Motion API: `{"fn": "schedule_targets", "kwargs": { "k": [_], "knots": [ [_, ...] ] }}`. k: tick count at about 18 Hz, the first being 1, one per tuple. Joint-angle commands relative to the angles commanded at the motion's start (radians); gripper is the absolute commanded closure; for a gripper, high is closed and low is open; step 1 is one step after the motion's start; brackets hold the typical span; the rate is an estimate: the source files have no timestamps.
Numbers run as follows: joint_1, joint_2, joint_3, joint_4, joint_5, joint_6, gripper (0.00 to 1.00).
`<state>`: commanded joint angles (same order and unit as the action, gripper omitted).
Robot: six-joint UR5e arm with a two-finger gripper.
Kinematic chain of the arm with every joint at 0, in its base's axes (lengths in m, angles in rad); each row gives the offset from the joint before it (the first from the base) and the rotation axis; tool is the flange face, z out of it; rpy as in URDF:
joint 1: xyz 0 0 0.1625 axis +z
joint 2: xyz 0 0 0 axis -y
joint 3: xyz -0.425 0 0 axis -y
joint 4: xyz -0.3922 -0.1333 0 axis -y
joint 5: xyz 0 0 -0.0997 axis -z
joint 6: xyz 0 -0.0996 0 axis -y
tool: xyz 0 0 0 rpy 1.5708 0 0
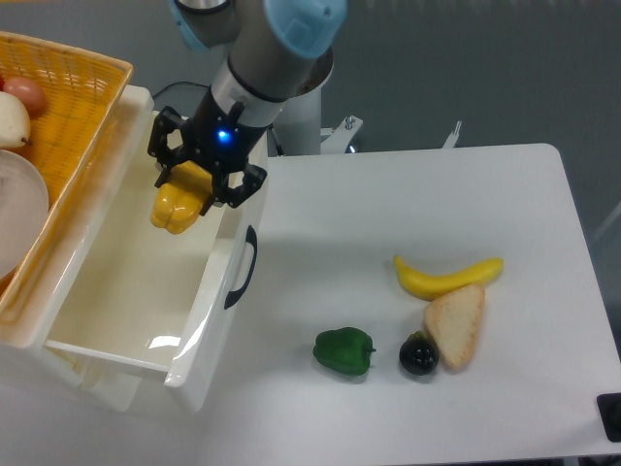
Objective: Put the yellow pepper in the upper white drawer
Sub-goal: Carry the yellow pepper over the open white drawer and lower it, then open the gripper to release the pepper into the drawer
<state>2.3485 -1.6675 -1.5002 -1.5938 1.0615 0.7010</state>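
Item: yellow pepper (178, 203), clamped in my fingers (206, 181), hanging over the open white drawer (136, 291), near its back end. Likely light, firm, glossy and slippery; lobed sides give my best hold. Not yet released.

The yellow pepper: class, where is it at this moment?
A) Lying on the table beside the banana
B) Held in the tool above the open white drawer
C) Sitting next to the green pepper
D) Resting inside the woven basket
B: the yellow pepper is gripped by the tool and hangs over the inside of the upper white drawer, away from the banana, green pepper and basket.
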Motion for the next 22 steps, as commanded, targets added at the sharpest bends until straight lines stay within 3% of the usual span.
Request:
{"fn": "schedule_targets", "kwargs": {
  "k": [6, 10, 13, 14, 15, 17, 18, 20, 22],
  "knots": [
    [-0.028, 0.000, -0.012, 0.000, 0.006, -0.002, 0.92],
    [-0.032, -0.002, -0.018, 0.003, 0.006, 0.003, 0.83],
    [-0.041, -0.005, -0.018, 0.003, 0.006, 0.005, 0.69],
    [-0.043, -0.005, -0.018, 0.005, 0.006, 0.012, 0.46],
    [-0.043, -0.005, -0.018, 0.005, 0.005, 0.012, 0.40],
    [-0.043, -0.006, -0.017, 0.006, 0.005, 0.014, 0.16],
    [-0.043, -0.006, -0.017, 0.006, 0.005, 0.014, 0.15],
    [-0.043, -0.005, -0.014, 0.009, 0.005, 0.015, 0.00],
    [-0.041, 0.000, -0.014, 0.020, 0.006, 0.012, 0.00]
  ]
}}
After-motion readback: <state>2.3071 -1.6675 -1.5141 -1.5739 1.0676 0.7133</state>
